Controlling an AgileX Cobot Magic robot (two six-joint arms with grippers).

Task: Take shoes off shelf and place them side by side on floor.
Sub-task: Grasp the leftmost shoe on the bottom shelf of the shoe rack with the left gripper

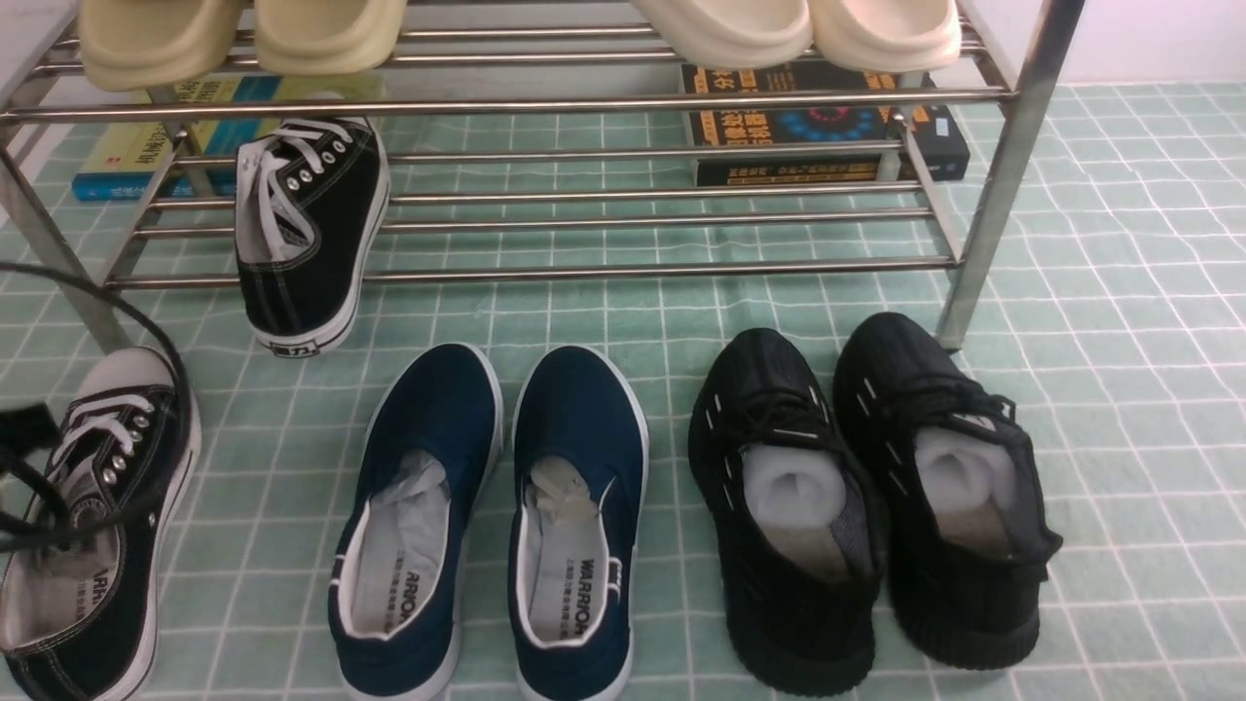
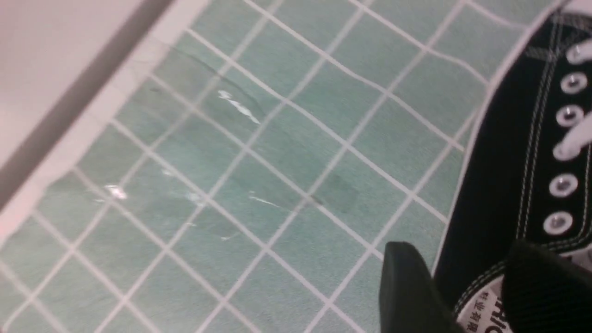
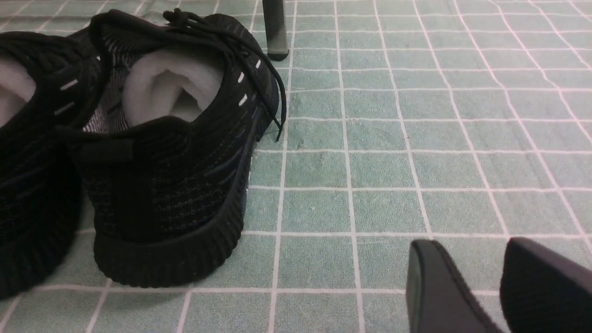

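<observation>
Right, halfway there by the look of it: one sneaker (image 1: 117, 565) is down on the floor (image 1: 1119, 438) at the near left, toe pointing to the shelf (image 1: 584, 273), left of the slip-ons (image 1: 433, 419). Its mate (image 1: 310, 229) sits on the lower tier at the left, heel hanging over the front bar, so that one has yet to come off and be set beside the first. The left gripper (image 2: 462, 277) is above the floor sneaker's collar, one finger over the floor beside it, one over the opening, fingers apart and not pinching as far as I can judge. The right gripper (image 3: 467, 259) hangs low over bare floor, jaws apart with nothing between them, just right of the knit pair (image 1: 769, 409). Now the trouble spots. From the front, the left arm is mostly off the edge, only cable and a dark lump across the floor sneaker, and that sneaker's heel is cut off at the corner. I can't tell whether its sole lies quite flat. The right gripper doesn't show from the front at all.
</observation>
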